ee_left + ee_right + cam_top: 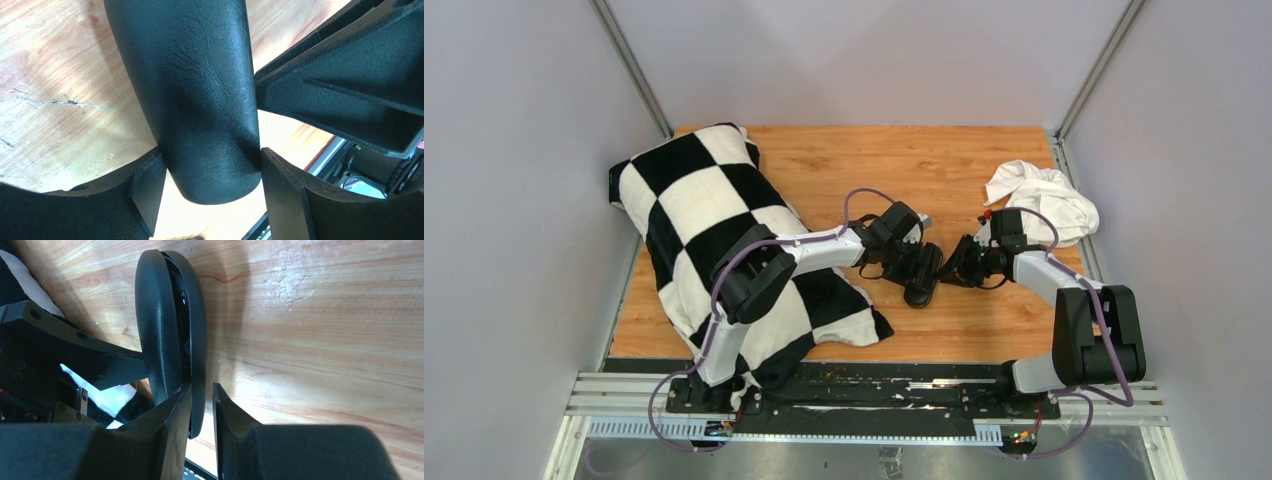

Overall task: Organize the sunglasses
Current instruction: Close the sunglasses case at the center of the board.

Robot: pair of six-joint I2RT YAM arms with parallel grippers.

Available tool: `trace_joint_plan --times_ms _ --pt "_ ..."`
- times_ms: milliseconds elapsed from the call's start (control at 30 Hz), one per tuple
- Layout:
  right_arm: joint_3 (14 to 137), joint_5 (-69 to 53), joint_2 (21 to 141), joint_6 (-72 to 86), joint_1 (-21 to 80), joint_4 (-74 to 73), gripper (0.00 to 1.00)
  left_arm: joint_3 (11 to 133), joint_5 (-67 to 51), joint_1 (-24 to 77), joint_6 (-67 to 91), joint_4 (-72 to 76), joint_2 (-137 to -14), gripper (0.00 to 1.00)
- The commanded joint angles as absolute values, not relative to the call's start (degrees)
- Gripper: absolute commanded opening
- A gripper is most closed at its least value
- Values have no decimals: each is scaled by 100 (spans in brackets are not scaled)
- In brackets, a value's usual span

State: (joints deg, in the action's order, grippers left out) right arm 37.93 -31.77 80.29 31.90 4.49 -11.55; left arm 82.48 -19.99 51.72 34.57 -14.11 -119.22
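Note:
A black oval case lies on the wooden table between both arms. My left gripper straddles one rounded end of the case, with both fingers pressed against its sides. My right gripper sits at the long right side, where the case stands slightly ajar. One shell's thin edge lies between its narrowly parted jaws, the left finger against the seam and a gap showing before the right finger. The sunglasses are not visible in any view.
A black-and-white checkered pillow covers the table's left side, under the left arm. A crumpled white cloth lies at the back right. A metal rail runs along the near edge.

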Motion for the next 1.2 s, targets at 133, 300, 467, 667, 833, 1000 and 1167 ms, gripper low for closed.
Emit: trace_joint_plan --times_ms 133,300,467,667,833,1000,1167 --pt "4084 -2730 7832 2807 363 -1878 35 8647 -1176 5138 2932 -2257 -12008 54" --pt "4179 -2613 7683 2692 268 -2065 37 8766 -862 5098 2642 -2604 -12018 54" --pt "4293 -2254 7548 2570 259 -2333 37 8937 -677 5094 2471 -2831 -12067 59" --pt "4241 -1946 7250 2563 160 -2512 37 9103 -458 5098 2367 -2900 -11984 82" --pt "4295 -1784 7052 2434 103 -2778 37 9335 -245 5098 2230 -2938 -12049 98" --pt "4332 -1646 6855 2377 57 -2927 38 9601 -13 5129 2202 -2969 -12135 100" --pt "4313 -1616 6723 2368 53 -2960 41 9910 222 5159 2197 -2937 -12455 100"
